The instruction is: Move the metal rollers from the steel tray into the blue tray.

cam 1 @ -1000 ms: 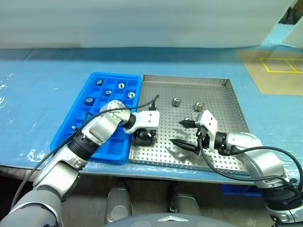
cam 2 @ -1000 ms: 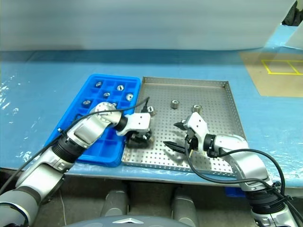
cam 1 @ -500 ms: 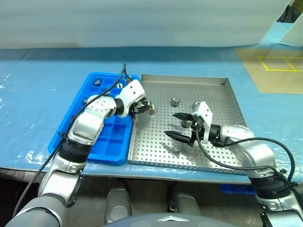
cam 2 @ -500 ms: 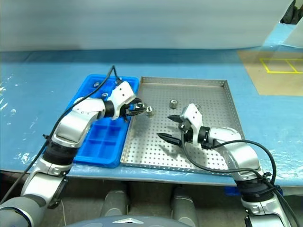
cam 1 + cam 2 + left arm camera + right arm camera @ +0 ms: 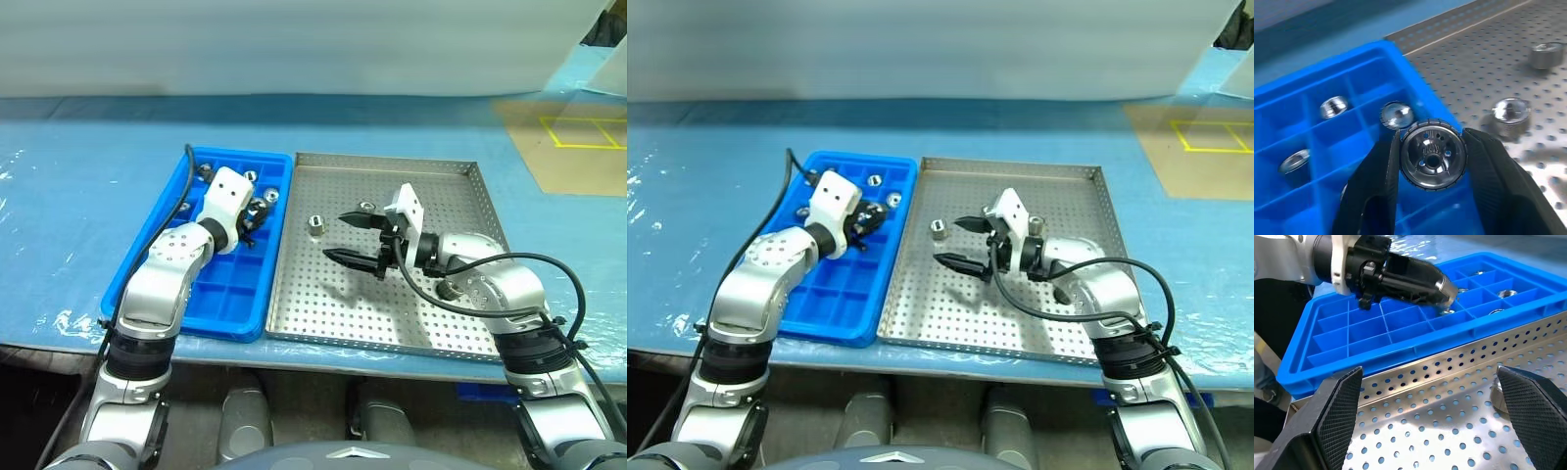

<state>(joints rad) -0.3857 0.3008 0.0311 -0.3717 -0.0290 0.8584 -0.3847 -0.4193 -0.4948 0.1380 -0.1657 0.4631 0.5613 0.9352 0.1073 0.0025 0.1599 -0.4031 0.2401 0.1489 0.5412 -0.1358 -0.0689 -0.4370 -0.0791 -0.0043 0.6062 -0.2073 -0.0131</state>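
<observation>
Left jaws: left gripper closed on one roller, held by its ribbed side, bore facing the wrist camera.
Left jaws position: over the far cells of the blue tray, near its steel-tray edge; cell directly beneath cannot be told.
Right jaws: right gripper fully open and empty, fingers pointing toward the blue tray, above the steel tray.
Key relation: a loose roller stands on end just beyond the right fingertips, on their blue-tray side; the right arm is nearer.
Other rollers: one by the far finger; several already in far cells.
Next move, judged: left lowers and releases; right advances to straddle the loose roller.
Surface: blue sheeting.
Writing: none legible.
</observation>
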